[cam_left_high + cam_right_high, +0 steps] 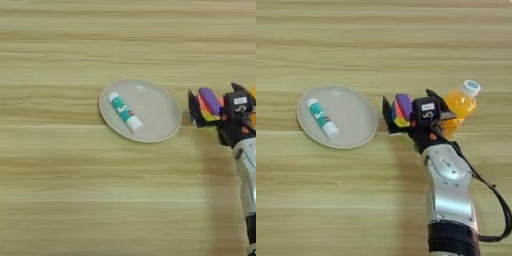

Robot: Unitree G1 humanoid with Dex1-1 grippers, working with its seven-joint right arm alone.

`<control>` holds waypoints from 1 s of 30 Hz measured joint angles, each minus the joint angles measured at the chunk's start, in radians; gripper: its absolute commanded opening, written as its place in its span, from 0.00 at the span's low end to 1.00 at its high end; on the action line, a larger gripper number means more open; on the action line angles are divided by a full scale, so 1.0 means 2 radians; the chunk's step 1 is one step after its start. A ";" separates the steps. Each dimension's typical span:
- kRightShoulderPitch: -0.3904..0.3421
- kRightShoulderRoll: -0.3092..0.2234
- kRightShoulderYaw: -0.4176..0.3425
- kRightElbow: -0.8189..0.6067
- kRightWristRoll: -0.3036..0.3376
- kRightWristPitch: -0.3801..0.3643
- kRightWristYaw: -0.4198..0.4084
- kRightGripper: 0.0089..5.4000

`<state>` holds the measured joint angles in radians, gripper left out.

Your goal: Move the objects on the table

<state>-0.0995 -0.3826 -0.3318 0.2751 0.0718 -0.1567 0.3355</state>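
Beside plate [363, 131] rim, gripper [406, 114] with cube [401, 114]

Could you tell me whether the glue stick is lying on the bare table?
No, the glue stick lies inside the plate, left of the gripper.

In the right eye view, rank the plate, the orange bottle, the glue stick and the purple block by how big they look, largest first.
1. plate, clearly largest.
2. orange bottle, though the gripper hides part of it.
3. glue stick and purple block: not ranked, because the block is raised nearer the camera and partly hidden.
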 measured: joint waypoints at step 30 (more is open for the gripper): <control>-0.017 0.000 0.003 0.067 0.041 -0.002 0.015 1.00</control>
<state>-0.1342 -0.3822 -0.3254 0.4092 0.1547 -0.1606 0.3651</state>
